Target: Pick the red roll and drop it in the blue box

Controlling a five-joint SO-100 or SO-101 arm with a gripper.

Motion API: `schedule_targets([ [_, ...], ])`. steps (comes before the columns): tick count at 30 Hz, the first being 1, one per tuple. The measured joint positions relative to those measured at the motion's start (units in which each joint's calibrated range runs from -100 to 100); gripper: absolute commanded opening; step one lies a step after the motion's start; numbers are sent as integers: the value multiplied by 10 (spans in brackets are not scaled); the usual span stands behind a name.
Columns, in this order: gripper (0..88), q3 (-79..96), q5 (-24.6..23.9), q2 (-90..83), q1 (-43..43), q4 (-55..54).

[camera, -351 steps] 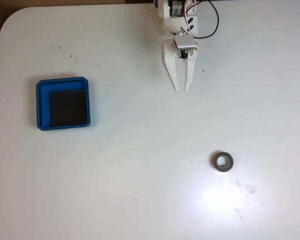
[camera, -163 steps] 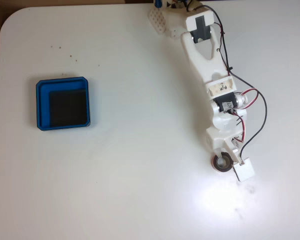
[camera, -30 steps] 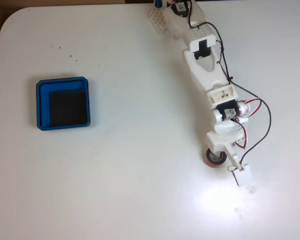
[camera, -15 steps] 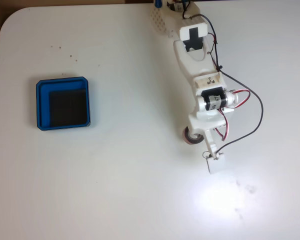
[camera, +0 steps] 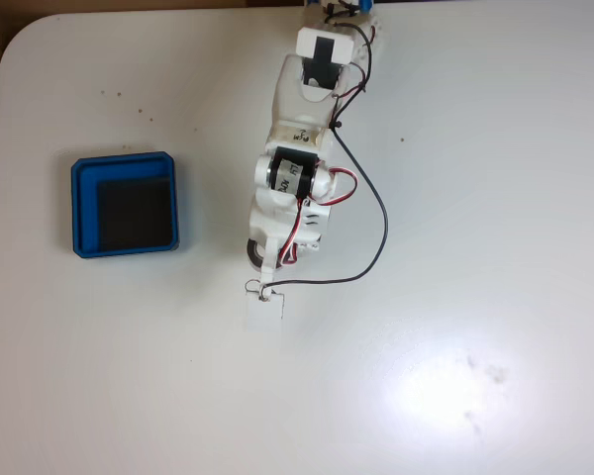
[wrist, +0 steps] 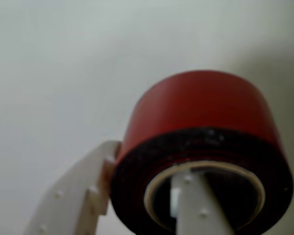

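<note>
Gripper (wrist: pixel 152 205) clenches the red roll (wrist: pixel 201 132), one finger through its core, above the white table (camera: pixel 475 198); the blue box (camera: pixel 125 204) sits well left of it in the fixed view.

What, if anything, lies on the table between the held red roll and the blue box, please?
Nothing visible: bare white table separates the red roll, held in the claw, from the blue box at its left.

Bare table (camera: pixel 218 297) lies between the pincer (camera: pixel 254 253) and blue box (camera: pixel 125 204).
</note>
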Motion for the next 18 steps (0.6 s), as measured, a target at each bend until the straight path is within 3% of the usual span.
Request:
schedule_targets([
  [18, 5, 0, 1, -55, 185, 0],
])
